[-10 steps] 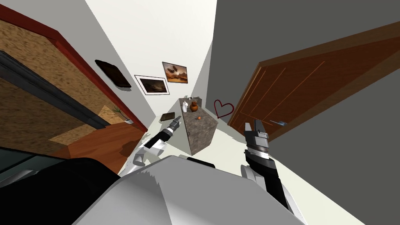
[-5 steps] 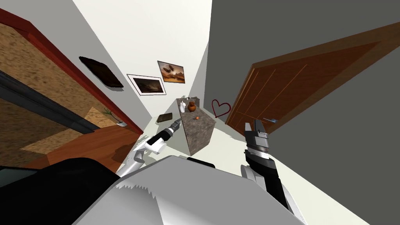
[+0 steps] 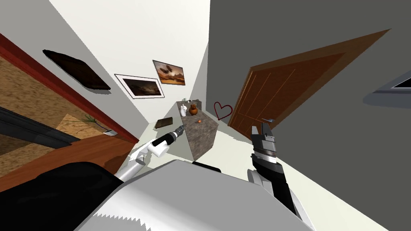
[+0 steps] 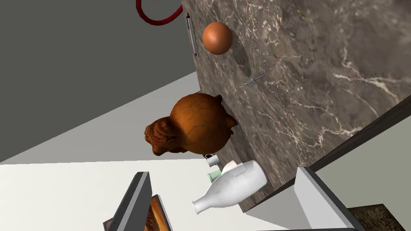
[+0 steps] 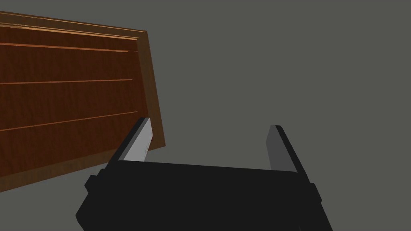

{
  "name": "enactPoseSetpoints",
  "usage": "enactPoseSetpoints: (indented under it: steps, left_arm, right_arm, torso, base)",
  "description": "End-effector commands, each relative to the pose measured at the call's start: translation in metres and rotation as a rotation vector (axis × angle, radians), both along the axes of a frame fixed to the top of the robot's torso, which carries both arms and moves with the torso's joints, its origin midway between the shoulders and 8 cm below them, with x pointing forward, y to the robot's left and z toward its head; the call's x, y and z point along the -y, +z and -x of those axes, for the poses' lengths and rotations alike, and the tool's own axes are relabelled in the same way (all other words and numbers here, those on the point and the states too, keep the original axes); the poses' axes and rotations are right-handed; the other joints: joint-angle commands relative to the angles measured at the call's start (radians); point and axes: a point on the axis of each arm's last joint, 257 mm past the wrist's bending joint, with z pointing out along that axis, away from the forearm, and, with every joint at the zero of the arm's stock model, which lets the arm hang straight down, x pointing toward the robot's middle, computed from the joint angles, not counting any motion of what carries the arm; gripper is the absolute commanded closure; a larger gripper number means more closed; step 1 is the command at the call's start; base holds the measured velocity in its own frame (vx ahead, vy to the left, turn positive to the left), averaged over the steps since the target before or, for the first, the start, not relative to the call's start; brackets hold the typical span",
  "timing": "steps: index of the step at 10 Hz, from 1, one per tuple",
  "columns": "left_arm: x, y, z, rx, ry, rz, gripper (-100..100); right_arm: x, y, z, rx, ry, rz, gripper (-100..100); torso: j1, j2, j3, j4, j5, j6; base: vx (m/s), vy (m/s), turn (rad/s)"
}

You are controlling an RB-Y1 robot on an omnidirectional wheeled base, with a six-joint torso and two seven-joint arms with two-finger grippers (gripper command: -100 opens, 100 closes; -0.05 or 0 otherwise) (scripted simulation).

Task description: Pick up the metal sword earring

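Note:
The sword earring (image 4: 251, 81) is a tiny thin silver piece lying on the dark marble top (image 4: 321, 60) of a narrow cabinet (image 3: 202, 136). An orange ball (image 4: 217, 38) sits just beyond it, and a brown round jar (image 4: 192, 124) and a white bottle (image 4: 230, 187) stand closer to my hand. My left gripper (image 4: 222, 172) is open, off the cabinet's edge near the bottle, well short of the earring. In the head view my left gripper (image 3: 180, 128) hovers by the cabinet's near left side. My right gripper (image 3: 260, 130) is raised at the right, open (image 5: 209, 124) and holding nothing.
A thin pen-like rod (image 4: 192, 34) lies at the marble edge by the ball. A red heart outline (image 3: 222, 110) hangs on the grey wall behind the cabinet. A brown door (image 3: 281, 96) stands to the right. Framed pictures (image 3: 140, 86) hang on the left wall.
My whole view has swung, so the cabinet, pictures and door slid left. My left arm has stretched further towards the cabinet. The right arm has kept its pose.

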Motion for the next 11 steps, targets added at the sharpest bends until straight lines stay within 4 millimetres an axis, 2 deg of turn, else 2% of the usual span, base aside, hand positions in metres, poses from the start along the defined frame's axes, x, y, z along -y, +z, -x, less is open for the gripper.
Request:
enactPoseSetpoints:
  steps: [1,3,4,6,7,9,10,11]
  left_arm:
    - [-0.01,-0.019,0.001,-0.071,0.001,-0.04,-100]
    - [-0.027,-0.045,0.007,-0.169,0.003,-0.098,-100]
    - [-0.03,-0.046,0.008,-0.18,0.003,-0.112,-100]
    - [-0.051,-0.068,0.016,-0.277,0.008,-0.18,-100]
    - [-0.053,-0.069,0.016,-0.283,0.009,-0.187,-100]
    - [-0.078,-0.088,0.027,-0.377,0.019,-0.257,-100]
    - [-0.079,-0.088,0.026,-0.378,0.018,-0.262,-100]
    - [-0.092,-0.095,0.032,-0.421,0.023,-0.3,-100]
  right_arm:
    - [0.0,0.0,0.0,0.0,0.0,0.0,0]
    - [0.0,0.0,0.0,0.0,0.0,0.0,0]
    - [0.0,0.0,0.0,0.0,0.0,0.0,0]
    - [0.0,0.0,0.0,0.0,0.0,0.0,0]
    - [0.0,0.0,0.0,0.0,0.0,0.0,0]
    - [0.0,0.0,0.0,0.0,0.0,0.0,0]
    - [0.0,0.0,0.0,0.0,0.0,0.0,0]
    - [0.0,0.0,0.0,0.0,0.0,0.0,0]
  torso:
    - [0.0,0.0,0.0,0.0,0.0,0.0]
    - [0.0,-0.001,-0.001,0.0,0.0,0.001]
    - [0.0,-0.002,-0.001,0.0,0.0,0.0]
    - [0.0,-0.001,-0.001,0.0,0.0,0.001]
    - [0.0,-0.002,-0.001,0.0,0.0,0.0]
    - [0.0,-0.002,-0.001,0.0,0.0,0.0]
    - [0.0,-0.003,-0.002,-0.001,0.0,0.0]
    - [0.0,-0.003,-0.002,-0.001,0.0,-0.001]
  base:
    - [0.021,-0.006,-0.168]
    - [0.043,-0.001,-0.277]
    - [0.035,0.005,-0.115]
    - [0.037,-0.004,-0.258]
    - [0.038,0.006,-0.092]
    - [0.045,0.0,-0.247]
    - [0.053,0.008,-0.11]
    - [0.043,0.005,-0.175]
